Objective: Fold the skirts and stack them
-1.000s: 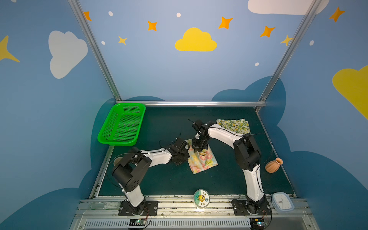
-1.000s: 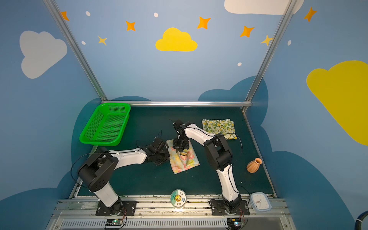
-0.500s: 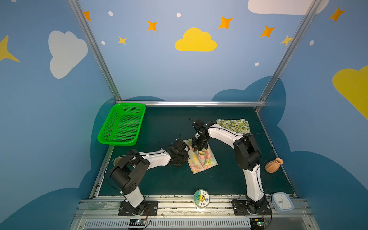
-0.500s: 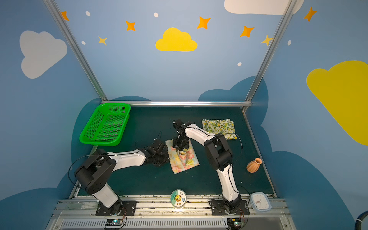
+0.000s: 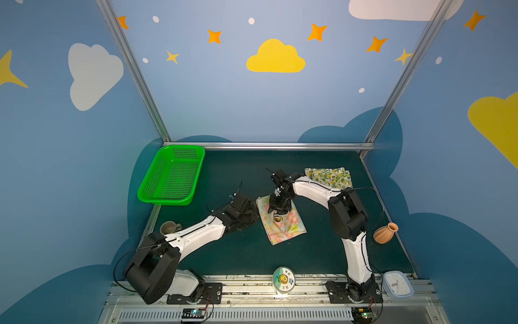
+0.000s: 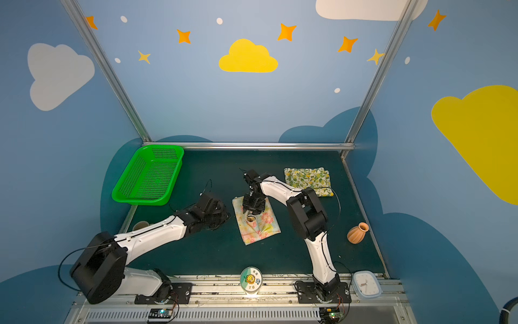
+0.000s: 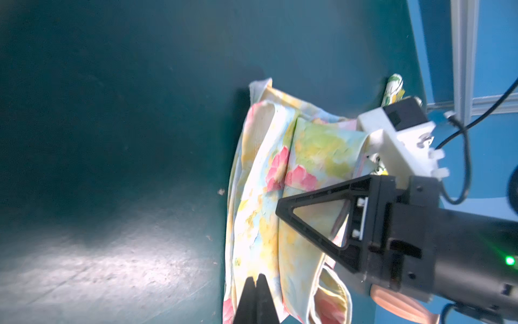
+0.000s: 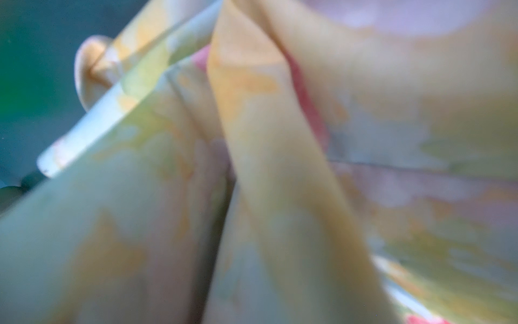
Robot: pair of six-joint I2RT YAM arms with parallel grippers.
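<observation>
The pale yellow skirt with pink flowers (image 5: 283, 227) (image 6: 258, 227) lies loosely folded at mid-table in both top views, with a raised loop of cloth (image 5: 277, 218) on it. The lemon skirt (image 5: 330, 177) (image 6: 308, 177) lies folded flat at the back right. My right gripper (image 5: 279, 211) points down onto the flowered skirt's far half. In the left wrist view one black finger (image 7: 322, 218) of my right gripper shows side-on, and in the right wrist view cloth (image 8: 280, 168) fills the frame. My left gripper (image 7: 258, 277) (image 5: 252, 209) is shut, its tips over the skirt's left edge.
A green mesh basket (image 5: 172, 176) stands at the back left. A small cup (image 5: 168, 227) sits by the left arm. A terracotta vase (image 5: 385, 232) stands at the right edge, a pale clock (image 5: 398, 284) at the front right, and a round tin (image 5: 283, 277) at the front middle.
The left arm's elbow has risen and come nearer the front, while its gripper stays by the skirt's left edge. The right gripper stays on the flowered skirt.
</observation>
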